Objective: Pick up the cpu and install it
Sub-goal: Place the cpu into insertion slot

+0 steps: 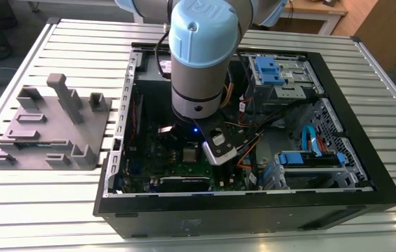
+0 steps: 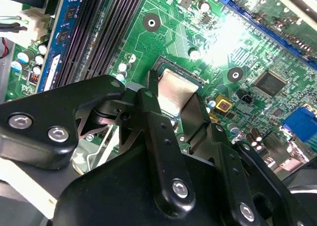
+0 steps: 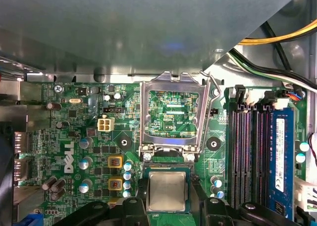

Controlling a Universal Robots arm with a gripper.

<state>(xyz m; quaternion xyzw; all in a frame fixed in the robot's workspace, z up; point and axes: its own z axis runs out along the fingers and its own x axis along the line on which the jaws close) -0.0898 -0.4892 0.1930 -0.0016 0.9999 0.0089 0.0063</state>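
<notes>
**CPU at the socket, fingers on it**

We see the gripper (image 3: 168, 186) pinching the cpu (image 3: 167, 194) (image 2: 174, 92), fingers (image 2: 152, 89) on two opposite edges in both wrist views. Cpu lies flat over the socket opening on the green mobo (image 3: 89, 137), just beside the flipped-up socket frame (image 3: 171, 112); can't tell if it's seated. In the exterior view the arm (image 1: 198, 58) reaches down into the open PC case (image 1: 338, 173); grey fixture (image 1: 44, 131) sits outside, at the exterior view's left.

We see a silvery cpu (image 3: 167, 191), its rim dark green-blue, a green motherboard (image 3: 129, 137), a grey fixture (image 1: 44, 131), a black case (image 1: 254, 215).
</notes>
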